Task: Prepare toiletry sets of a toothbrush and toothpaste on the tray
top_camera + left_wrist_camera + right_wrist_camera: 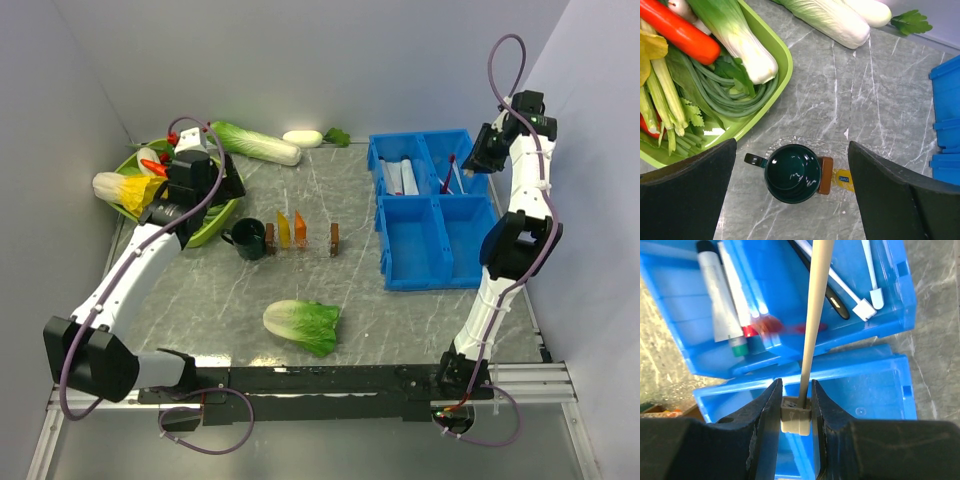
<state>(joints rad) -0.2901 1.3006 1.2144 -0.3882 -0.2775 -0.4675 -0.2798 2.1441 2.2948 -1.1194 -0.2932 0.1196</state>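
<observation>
Dark green mug (792, 173) against brown end block (825, 175) of tray (319, 244), cabbage (301, 326) nearby

I can read nothing for certain: the small blue label on the yellow toothpaste (845, 181) is too blurred, and the pale lettering on the black handle (833, 298) is too tiny

High overview plus two close downward wrist views; mug (247, 239) shared

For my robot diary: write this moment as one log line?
left end effector: open, above mug | right end effector: shut on toothbrush, over blue bin
</observation>
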